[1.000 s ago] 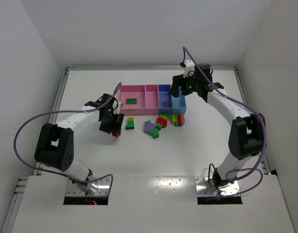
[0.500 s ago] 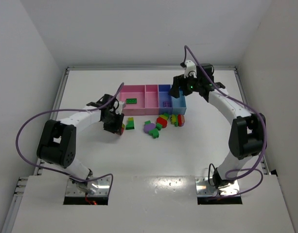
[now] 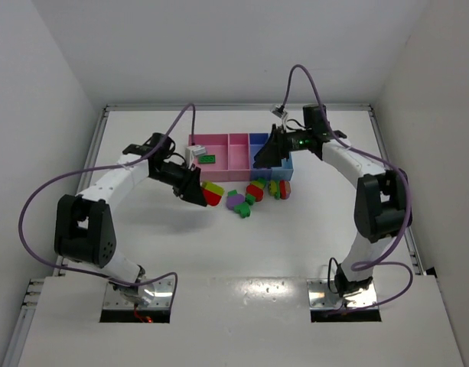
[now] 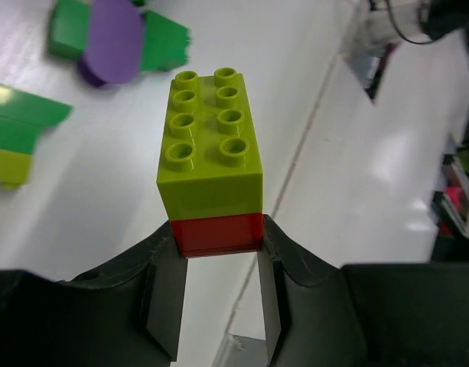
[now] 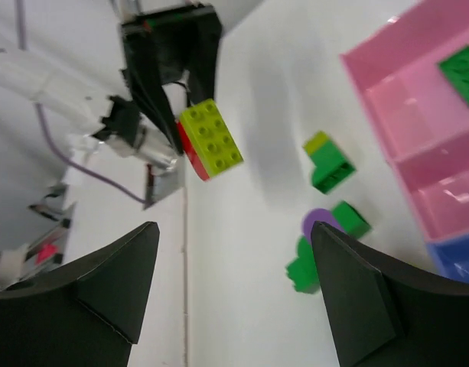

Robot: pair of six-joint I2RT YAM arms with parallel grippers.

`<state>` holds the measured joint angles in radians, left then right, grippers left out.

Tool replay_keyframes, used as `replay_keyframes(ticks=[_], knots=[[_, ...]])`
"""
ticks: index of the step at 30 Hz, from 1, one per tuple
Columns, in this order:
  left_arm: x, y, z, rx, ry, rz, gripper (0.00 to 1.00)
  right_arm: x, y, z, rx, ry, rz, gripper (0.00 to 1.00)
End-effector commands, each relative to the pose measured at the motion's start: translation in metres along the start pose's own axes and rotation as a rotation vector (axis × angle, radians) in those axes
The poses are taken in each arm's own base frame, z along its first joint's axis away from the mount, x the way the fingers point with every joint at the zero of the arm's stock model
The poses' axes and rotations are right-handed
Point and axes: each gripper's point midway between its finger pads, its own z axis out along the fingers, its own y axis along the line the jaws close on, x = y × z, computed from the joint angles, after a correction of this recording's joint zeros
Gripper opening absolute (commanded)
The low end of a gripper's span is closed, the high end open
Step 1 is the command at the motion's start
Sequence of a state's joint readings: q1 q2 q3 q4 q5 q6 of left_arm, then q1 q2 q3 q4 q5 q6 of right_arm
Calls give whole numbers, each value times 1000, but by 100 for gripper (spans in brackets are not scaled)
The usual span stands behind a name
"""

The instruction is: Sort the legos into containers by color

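My left gripper [image 3: 202, 191] is shut on a yellow-over-red lego stack [image 3: 213, 193], held above the table left of the pile; in the left wrist view the fingers [image 4: 164, 294] clamp its red base [image 4: 219, 233] under the yellow block [image 4: 213, 141]. My right gripper [image 3: 263, 156] is open and empty over the blue-violet bin [image 3: 258, 142], its fingers [image 5: 112, 283] wide apart. The four joined containers stand at the back; a green lego [image 3: 207, 159] lies in the wide pink bin [image 3: 219, 141]. Loose legos [image 3: 253, 193] lie in front of the bins.
The pile holds a green-purple cluster [image 3: 237, 202], a red piece [image 3: 255, 190] and a yellow-green-red group [image 3: 278, 187]. The narrow pink bin [image 3: 238, 145] and light blue bin [image 3: 286, 163] are next to the right gripper. White walls ring the table.
My left gripper has lifted the yellow-red stack off the table and swung it right, toward the pile. My right gripper has turned to face left over the bins.
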<state>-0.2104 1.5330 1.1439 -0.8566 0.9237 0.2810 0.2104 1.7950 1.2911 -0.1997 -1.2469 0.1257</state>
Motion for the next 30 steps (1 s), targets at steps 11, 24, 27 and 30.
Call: replay_keyframes(ticks=[11, 24, 27, 30], knots=[[-30, -66, 0, 292, -61, 88, 0, -2, 73, 33, -343, 50, -104, 76], [-48, -62, 1, 285, -83, 95, 0, 18, 81, 68, -399, 121, -52, 69], [-49, -62, 1, 284, -86, 94, 0, 19, 77, 73, -397, 127, -46, 68], [-51, -63, -1, 281, -94, 110, 0, 17, 76, 79, -404, 131, -44, 63]])
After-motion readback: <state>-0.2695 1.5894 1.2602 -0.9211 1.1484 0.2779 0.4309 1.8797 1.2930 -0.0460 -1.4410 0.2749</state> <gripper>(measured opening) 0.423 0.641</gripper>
